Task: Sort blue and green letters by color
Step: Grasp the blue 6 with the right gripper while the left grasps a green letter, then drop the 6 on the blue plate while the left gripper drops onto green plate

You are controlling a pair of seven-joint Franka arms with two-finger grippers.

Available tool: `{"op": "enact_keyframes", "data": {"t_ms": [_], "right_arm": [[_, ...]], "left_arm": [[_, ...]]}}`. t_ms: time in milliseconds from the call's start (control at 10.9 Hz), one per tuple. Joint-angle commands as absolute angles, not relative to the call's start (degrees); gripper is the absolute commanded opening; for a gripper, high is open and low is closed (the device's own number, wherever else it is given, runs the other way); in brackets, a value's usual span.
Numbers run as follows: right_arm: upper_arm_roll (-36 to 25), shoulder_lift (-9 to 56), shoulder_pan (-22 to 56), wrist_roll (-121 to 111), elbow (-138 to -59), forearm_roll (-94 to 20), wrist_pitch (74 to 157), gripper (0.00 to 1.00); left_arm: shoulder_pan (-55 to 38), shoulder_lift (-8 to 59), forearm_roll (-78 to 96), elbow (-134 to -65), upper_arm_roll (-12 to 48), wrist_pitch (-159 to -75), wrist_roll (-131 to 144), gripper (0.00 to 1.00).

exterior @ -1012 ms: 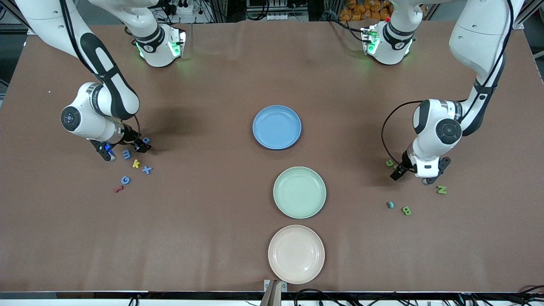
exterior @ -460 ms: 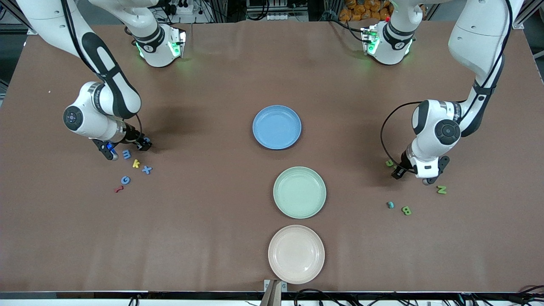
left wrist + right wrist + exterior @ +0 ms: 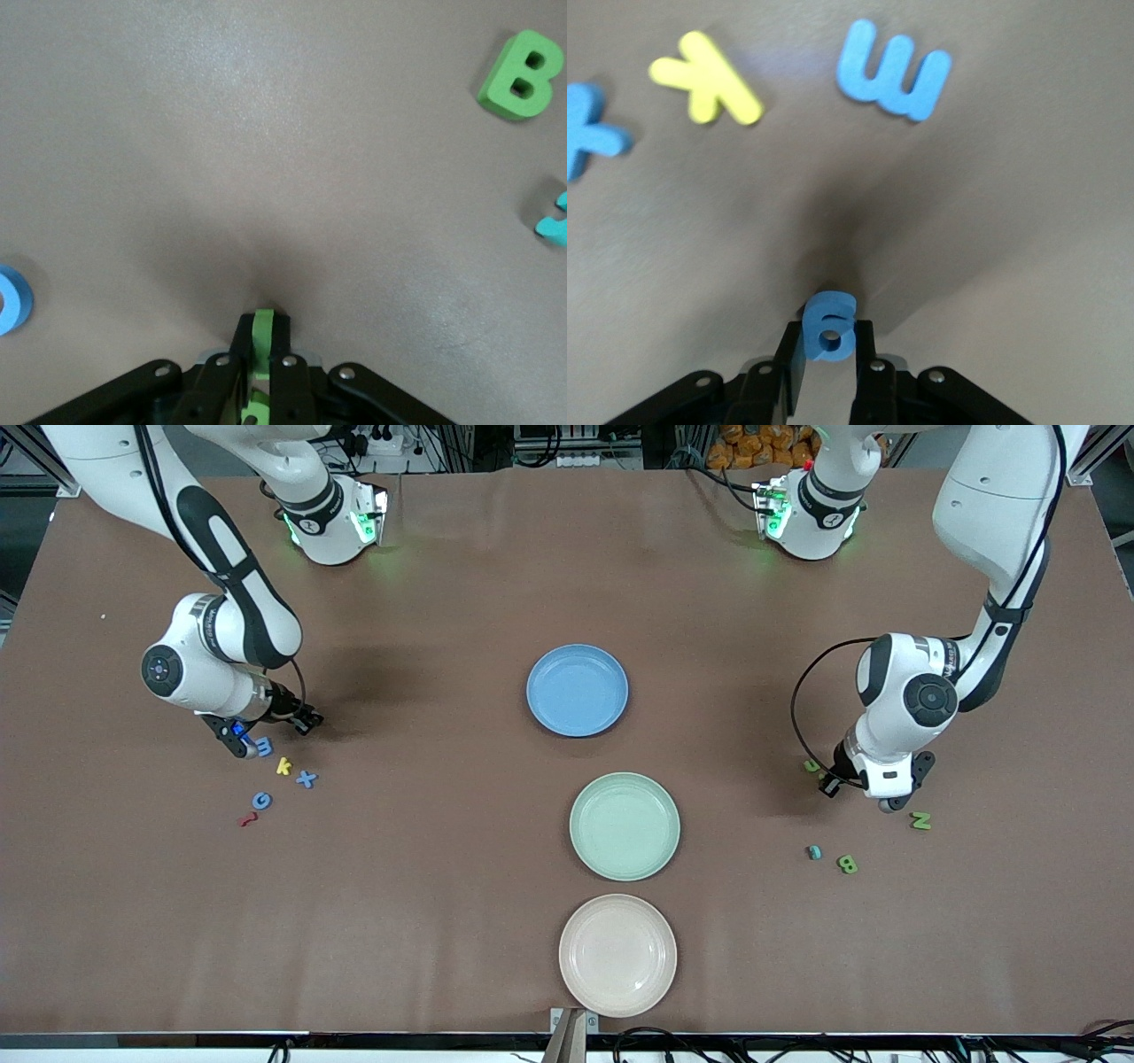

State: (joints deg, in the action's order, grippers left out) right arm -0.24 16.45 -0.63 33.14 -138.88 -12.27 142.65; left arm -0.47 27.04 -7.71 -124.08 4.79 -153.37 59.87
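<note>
My left gripper (image 3: 262, 335) is shut on an upright green letter, low at the table toward the left arm's end (image 3: 824, 778). A green B (image 3: 523, 75) and a green N (image 3: 920, 820) lie on the table nearer the front camera. My right gripper (image 3: 830, 341) is shut on a blue 9 (image 3: 830, 324), low at the table toward the right arm's end (image 3: 303, 720). A blue m (image 3: 893, 73), an x (image 3: 306, 779) and a G (image 3: 261, 800) lie beside it. A blue o (image 3: 9, 299) shows only in the left wrist view.
A blue plate (image 3: 577, 657), a green plate (image 3: 625, 784) and a beige plate (image 3: 617, 908) line up mid-table, the blue one farthest from the front camera. A yellow k (image 3: 283, 765) and a red squiggle (image 3: 247, 819) lie among the blue letters. A teal piece (image 3: 813, 852) sits beside the B.
Both grippers have closed, the left on the green letter and the right on the blue 9. The right arm's wrist has shifted slightly toward the table's middle.
</note>
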Motion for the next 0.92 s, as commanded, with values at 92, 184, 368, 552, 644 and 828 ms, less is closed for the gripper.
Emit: {"op": "enact_keyframes", "data": {"t_ms": [92, 184, 368, 552, 644, 828], "right_arm": [[2.4, 11.6, -0.4, 36.5, -133.7, -13.7, 132.9, 0.00], [4.7, 11.7, 0.2, 39.6, -132.2, -13.7, 132.5, 0.00], [9.8, 11.9, 1.7, 46.0, -129.4, -13.8, 132.5, 0.00], [14.1, 12.7, 6.0, 53.4, -125.4, -13.8, 133.1, 0.00], [14.2, 13.5, 10.4, 56.4, -122.9, -13.8, 133.2, 0.00], [14.2, 18.1, 17.5, 64.4, -116.2, -13.7, 133.2, 0.00]], "left_arm": [[-0.5, 26.0, -9.6, -123.2, 4.9, -153.1, 61.2, 0.00], [-0.5, 25.9, -9.6, -122.8, 5.3, -153.1, 61.3, 0.00], [-0.5, 25.7, -9.5, -121.0, 6.5, -152.6, 61.7, 0.00], [-0.5, 25.0, -9.2, -118.3, 9.6, -150.8, 62.0, 0.00], [-0.7, 25.2, -8.6, -115.8, 11.6, -150.3, 63.0, 0.00], [-4.5, 25.6, -8.9, -113.6, 14.8, -149.9, 67.6, 0.00]]}}
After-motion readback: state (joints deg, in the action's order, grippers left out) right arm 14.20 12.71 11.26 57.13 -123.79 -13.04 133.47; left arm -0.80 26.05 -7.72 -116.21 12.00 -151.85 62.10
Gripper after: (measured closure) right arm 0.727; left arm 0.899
